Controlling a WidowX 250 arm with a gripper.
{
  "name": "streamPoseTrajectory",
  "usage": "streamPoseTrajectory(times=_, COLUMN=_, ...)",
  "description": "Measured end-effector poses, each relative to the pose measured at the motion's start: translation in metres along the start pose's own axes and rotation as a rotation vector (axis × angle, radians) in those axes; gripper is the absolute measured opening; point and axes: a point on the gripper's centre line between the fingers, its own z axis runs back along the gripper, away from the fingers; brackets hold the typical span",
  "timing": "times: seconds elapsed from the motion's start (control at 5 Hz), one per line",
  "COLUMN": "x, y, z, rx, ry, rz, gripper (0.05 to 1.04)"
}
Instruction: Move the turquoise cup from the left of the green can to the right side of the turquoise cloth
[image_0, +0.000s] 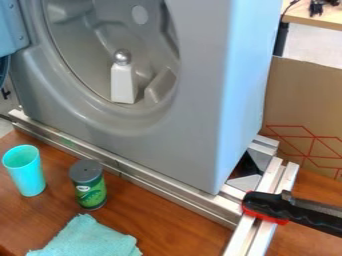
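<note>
Reference: appliance housing (200, 115). Inside its round opening: upright object (123, 85). On the table (174, 225) before the housing: cup (28, 175), left; canister (91, 187), right of the cup; cloth (87, 240), in front of both. Along the housing's lower front edge: metal rail (153, 181). Right of its front corner: clamp (267, 206), across further rails (250, 235). Right of the housing, behind the clamp: cardboard panel (307, 100).

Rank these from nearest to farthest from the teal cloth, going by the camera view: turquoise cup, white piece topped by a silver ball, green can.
1. Green can, just above the cloth.
2. Turquoise cup, up and to the image's left of the cloth.
3. White piece, well above them, inside the gray round recess.
</note>
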Motion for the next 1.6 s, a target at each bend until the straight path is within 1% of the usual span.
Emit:
streamPoseTrajectory(times=0.2, x=0.000, y=-0.001, z=-0.003, rx=-0.010, ry=0.006, rz=-0.001, gripper=1.001)
streamPoseTrajectory(times=0.6, x=0.032, y=0.005, z=0.000, rx=0.046, ry=-0.030, rz=-0.050, gripper=1.001)
streamPoseTrajectory(times=0.8, x=0.053, y=0.012, z=-0.004, rx=0.068, ry=-0.024, rz=-0.050, gripper=1.001)
streamPoseTrajectory(times=1.2, x=0.086, y=0.033, z=-0.012, rx=0.068, ry=0.002, rz=-0.011, gripper=1.001)
streamPoseTrajectory(times=1.4, x=0.091, y=0.040, z=-0.016, rx=0.075, ry=0.010, rz=0.000, gripper=1.001)
streamPoseTrajectory(times=1.6, x=0.096, y=0.036, z=-0.024, rx=0.072, ry=0.017, rz=-0.007, gripper=1.001)
